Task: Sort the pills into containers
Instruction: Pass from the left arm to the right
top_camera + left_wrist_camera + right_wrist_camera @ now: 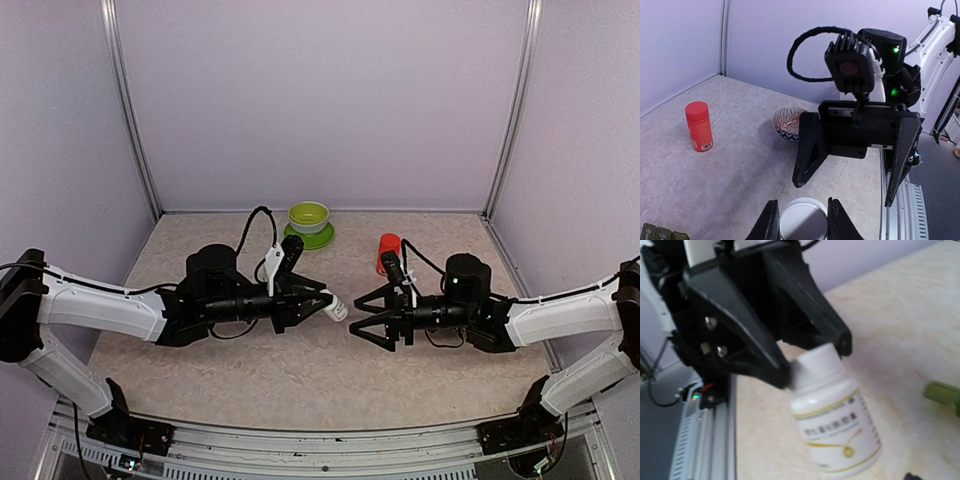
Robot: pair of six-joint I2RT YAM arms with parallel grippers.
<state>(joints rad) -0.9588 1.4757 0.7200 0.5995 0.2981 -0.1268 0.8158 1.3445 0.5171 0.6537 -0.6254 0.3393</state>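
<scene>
Bottle-opening is judged in hand: white plastic pill bottle (835,425) is pinched by left gripper (328,302), right gripper (356,318) is spread facing it, to be closed on it next, dark green compartment strip (662,233) is seen near left gripper.

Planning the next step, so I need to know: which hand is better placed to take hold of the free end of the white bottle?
Right. The right hand is open, faces the white bottle and is close to it. The left hand is shut on the bottle, so it cannot regrasp.
</scene>
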